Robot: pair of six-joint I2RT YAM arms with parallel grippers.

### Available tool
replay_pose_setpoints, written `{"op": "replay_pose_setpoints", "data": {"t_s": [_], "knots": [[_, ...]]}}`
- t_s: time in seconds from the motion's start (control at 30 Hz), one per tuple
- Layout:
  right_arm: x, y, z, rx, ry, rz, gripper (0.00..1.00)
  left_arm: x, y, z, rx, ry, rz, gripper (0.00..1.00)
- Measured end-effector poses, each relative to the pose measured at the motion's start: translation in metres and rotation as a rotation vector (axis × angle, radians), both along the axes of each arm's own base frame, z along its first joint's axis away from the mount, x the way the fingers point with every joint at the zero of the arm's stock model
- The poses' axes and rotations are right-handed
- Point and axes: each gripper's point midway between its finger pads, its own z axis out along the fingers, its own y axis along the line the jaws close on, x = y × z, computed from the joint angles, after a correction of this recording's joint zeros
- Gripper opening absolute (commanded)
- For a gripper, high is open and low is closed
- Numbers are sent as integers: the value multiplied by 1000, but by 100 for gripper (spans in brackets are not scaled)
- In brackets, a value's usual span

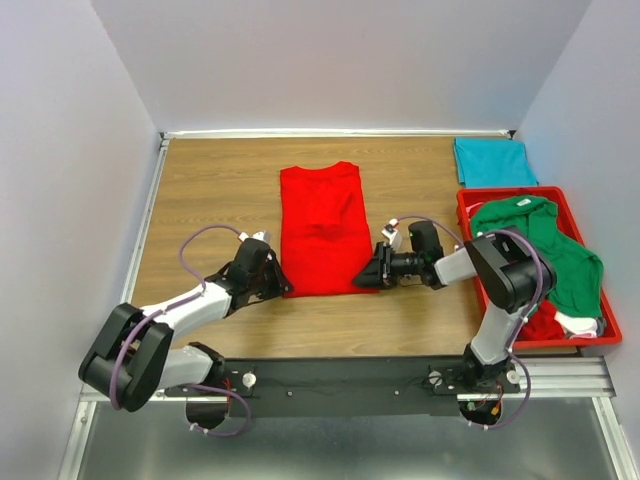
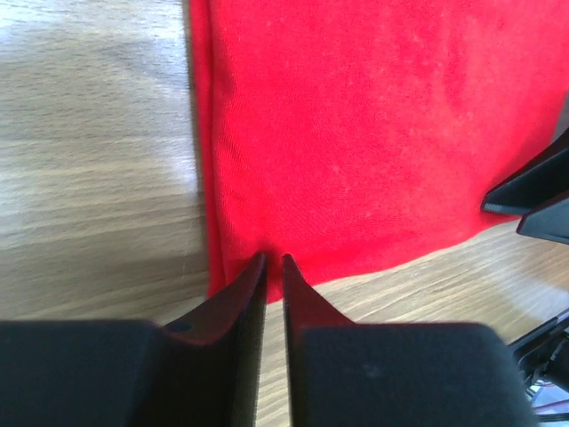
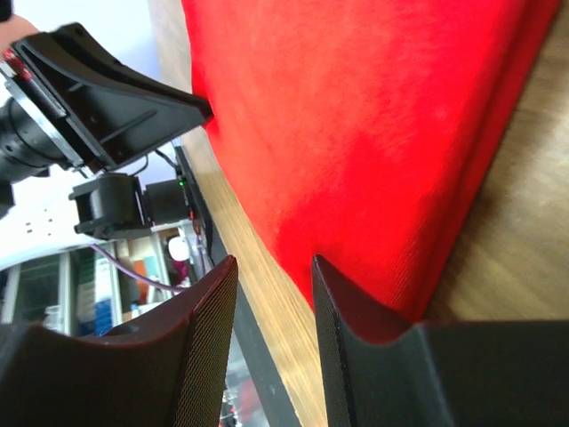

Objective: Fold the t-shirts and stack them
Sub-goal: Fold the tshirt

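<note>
A bright red t-shirt [image 1: 322, 228] lies folded into a long strip on the middle of the table. My left gripper [image 1: 283, 285] is at its near left corner. In the left wrist view the gripper [image 2: 274, 258] is almost closed, holding nothing, just over the corner of the red shirt [image 2: 373, 133]. My right gripper [image 1: 362, 278] is at the near right corner. In the right wrist view it [image 3: 274, 260] is open, one finger over the edge of the red shirt [image 3: 356, 116], the other over bare wood. A folded teal t-shirt [image 1: 492, 162] lies at the back right.
A rigid red tray [image 1: 600, 335] stands at the right edge, holding a crumpled green t-shirt [image 1: 545, 245] over red and white cloth. White walls close the table's back and sides. The black mounting rail [image 1: 340, 375] runs along the near edge.
</note>
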Motion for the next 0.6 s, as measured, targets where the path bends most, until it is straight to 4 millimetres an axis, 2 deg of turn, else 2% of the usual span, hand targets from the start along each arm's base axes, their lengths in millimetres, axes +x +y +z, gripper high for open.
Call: {"op": "replay_pose_setpoints", "data": {"t_s": [0.03, 0.1, 0.17, 0.23, 0.37, 0.47, 0.5, 0.57, 0.6], "knots": [[0, -1, 2, -3, -10, 2, 50, 0, 1, 1, 5, -1, 3, 36], [0, -4, 5, -32, -24, -4, 52, -1, 4, 7, 18, -14, 4, 41], [3, -8, 13, -76, -73, -15, 57, 2, 6, 22, 35, -45, 8, 47], [9, -12, 29, -130, -137, -39, 64, 9, 5, 41, 57, -85, 14, 55], [18, -19, 61, -242, -265, -105, 68, 15, -3, 66, 112, -132, 5, 62], [21, -20, 71, -376, -321, -144, 70, 10, -9, 64, 169, -112, -20, 66], [21, -22, 71, -418, -328, -153, 70, 9, -9, 62, 190, -104, -24, 73], [20, -28, 63, -527, -332, -173, 70, 4, -7, 53, 247, -68, -30, 80], [18, -34, 57, -588, -324, -183, 70, 3, -5, 50, 274, -55, -28, 80]]}}
